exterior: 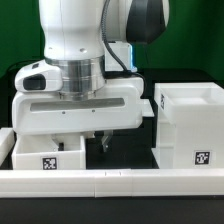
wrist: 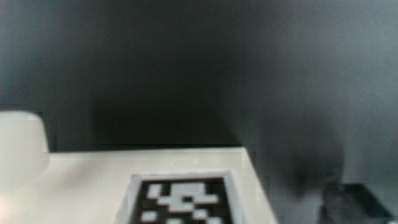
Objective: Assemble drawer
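Note:
The drawer's tall white housing [exterior: 190,120] stands at the exterior view's right, with a tag on its front. A white open-top tray [exterior: 45,150] with a tag lies at the exterior view's left, partly behind my hand. My gripper [exterior: 101,140] hangs low over the tray's right wall. Its two dark fingers stand well apart with that wall between them. The wrist view shows a white tagged part [wrist: 187,195] on the dark table, and a dark fingertip at the lower right. The second tray is out of view.
A long low white rail [exterior: 100,183] runs along the front of the table. The arm's wide white hand body [exterior: 80,105] hides the table behind it. A rounded white shape [wrist: 18,140] shows at the wrist view's edge.

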